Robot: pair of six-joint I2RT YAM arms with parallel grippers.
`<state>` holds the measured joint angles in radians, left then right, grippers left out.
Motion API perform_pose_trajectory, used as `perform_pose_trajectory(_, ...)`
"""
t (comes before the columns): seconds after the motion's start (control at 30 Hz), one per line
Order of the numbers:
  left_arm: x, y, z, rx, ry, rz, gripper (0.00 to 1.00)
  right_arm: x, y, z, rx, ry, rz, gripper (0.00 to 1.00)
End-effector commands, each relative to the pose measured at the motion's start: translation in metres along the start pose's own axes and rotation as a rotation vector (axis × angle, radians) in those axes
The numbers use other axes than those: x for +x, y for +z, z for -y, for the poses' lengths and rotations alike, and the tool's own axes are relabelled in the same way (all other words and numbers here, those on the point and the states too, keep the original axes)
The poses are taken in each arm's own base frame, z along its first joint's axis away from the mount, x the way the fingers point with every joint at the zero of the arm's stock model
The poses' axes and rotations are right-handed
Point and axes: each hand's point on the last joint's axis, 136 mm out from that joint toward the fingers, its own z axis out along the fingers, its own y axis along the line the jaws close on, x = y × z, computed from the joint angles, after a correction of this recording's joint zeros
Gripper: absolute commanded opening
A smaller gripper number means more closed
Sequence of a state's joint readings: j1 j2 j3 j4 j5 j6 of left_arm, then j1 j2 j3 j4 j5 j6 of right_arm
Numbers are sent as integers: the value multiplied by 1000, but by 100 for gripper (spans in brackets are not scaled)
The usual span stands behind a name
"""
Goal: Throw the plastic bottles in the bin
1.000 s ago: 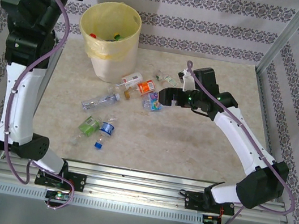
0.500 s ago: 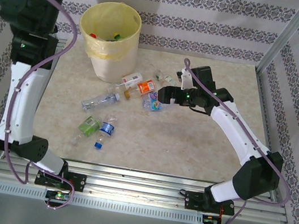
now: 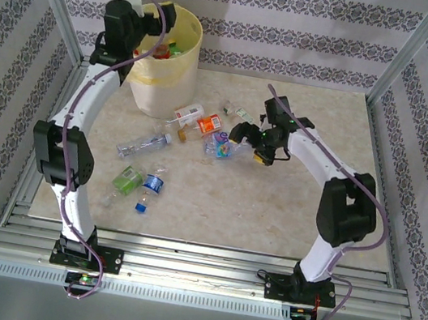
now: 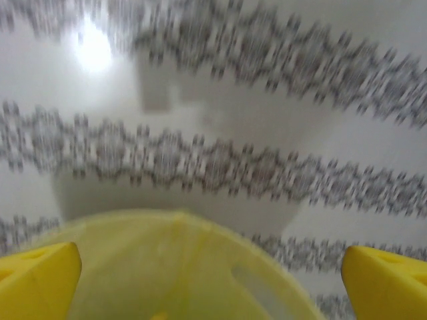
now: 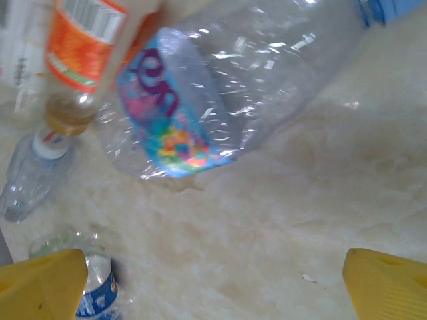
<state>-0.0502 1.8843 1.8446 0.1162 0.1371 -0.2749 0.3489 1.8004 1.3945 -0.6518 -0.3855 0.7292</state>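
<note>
Marbled table (image 3: pixel 271 211), bin (image 3: pixel 155 98), roughly eight scattered plastic bottles (image 3: pixel 144 145)

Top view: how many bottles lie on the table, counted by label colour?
Green bottle: 1
Blue-label bottles: 2
Orange-label bottle: 1
Red-and-white-label bottle: 1
Clear long bottle: 1
Total: 6; the small far pieces are too unclear to count.

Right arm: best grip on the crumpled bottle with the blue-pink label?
Likely the clear mid-body of the blue-pink label bottle, from above, jaws across its width: it lies on its side, and its label end crowds the orange-label bottle. The right gripper is open.
</note>
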Motion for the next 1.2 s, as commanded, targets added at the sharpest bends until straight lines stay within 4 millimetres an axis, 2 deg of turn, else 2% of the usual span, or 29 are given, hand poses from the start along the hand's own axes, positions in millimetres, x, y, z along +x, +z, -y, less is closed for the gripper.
perform_pose_trajectory(0.0, -69, -37, 22, 69, -38, 161, 100, -21, 13, -2, -16, 168, 27, 98)
perform_pose_trajectory(0.13, -85, -61, 34, 106, -38, 162, 100, -39, 33, -2, -22, 236, 29, 98)
perform_pose_trajectory(0.27, -101, -91, 46, 134, -45, 163, 100, -53, 44, -2, -7, 276, 52, 98)
perform_pose_trajectory(0.53, -121, -162, 67, 181, -14, 152, 100, -62, 67, 19, 63, 363, 46, 98)
perform_pose_trajectory(0.73, -128, -213, 68, 156, 5, 162, 100, -70, 80, 24, 84, 405, 62, 97)
perform_pose_trajectory(0.87, -127, -235, 67, 134, 22, 152, 100, -77, 85, 20, 96, 408, 73, 94)
perform_pose_trajectory(0.97, -126, -248, 64, 112, 33, 149, 100, -77, 90, 20, 109, 415, 67, 88)
perform_pose_trajectory(1.17, -117, -257, 63, 112, 23, 122, 100, -72, 89, 21, 115, 413, 70, 73)
